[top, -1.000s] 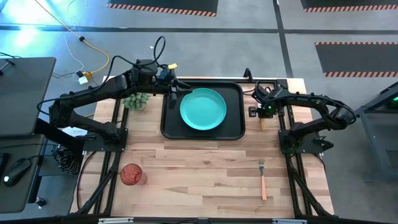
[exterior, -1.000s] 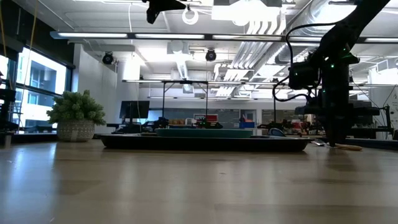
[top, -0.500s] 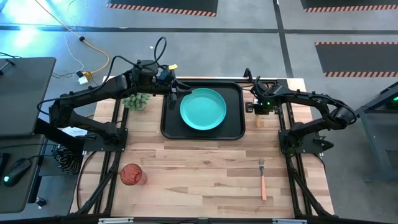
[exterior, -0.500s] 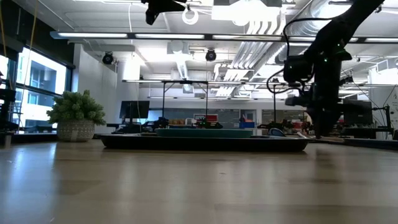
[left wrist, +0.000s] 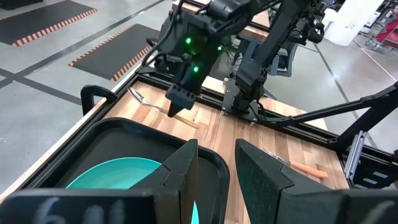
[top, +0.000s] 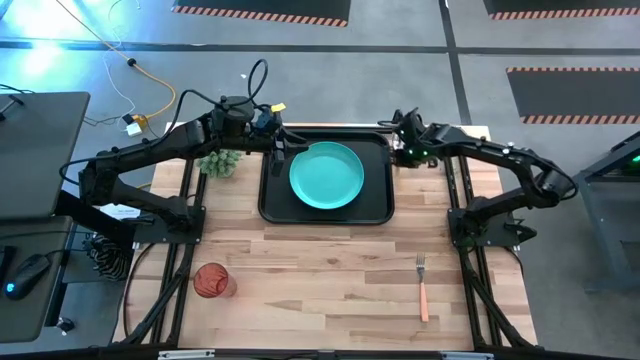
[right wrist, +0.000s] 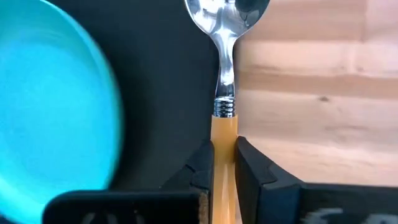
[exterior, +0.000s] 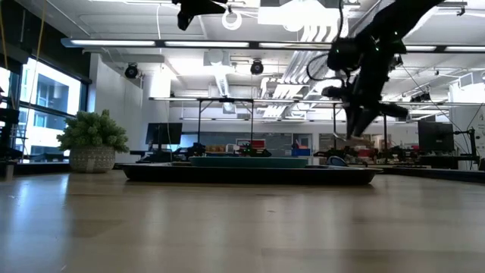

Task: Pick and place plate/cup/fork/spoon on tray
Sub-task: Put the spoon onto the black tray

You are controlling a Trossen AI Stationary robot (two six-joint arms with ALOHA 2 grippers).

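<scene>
Spoon (right wrist: pixel 224 74) is hanging in the right gripper (right wrist: pixel 224 163), its orange-tan handle pinched between the two dark fingers and its silver bowl pointing away from the wrist. In the right wrist view the spoon is lying right along the line where the black tray (right wrist: pixel 161 93) is meeting the bare wooden table (right wrist: pixel 311 99), with the teal plate (right wrist: pixel 53 102) off to one side of it. From above, the right gripper (top: pixel 405 150) is hovering at the tray's (top: pixel 375 205) far right corner, raised off the surface; the left wrist view is showing the spoon (left wrist: pixel 152 106) slanting out below that gripper (left wrist: pixel 180 102), clear of the wood.

The plate (top: pixel 326 175) is sitting inside the tray, filling most of its middle. The left gripper (top: pixel 277 152) is waiting over the tray's far left corner — its fingers (left wrist: pixel 180 174) are standing a little apart with nothing between them.

The fork (top: pixel 422 287) is lying on the table near the right front, tines pointing toward the far side, well apart from the tray. The cup (top: pixel 211 281) is standing near the left front edge. A spiky green plant (top: pixel 220 161) is sitting just left of the tray, under the left arm.
</scene>
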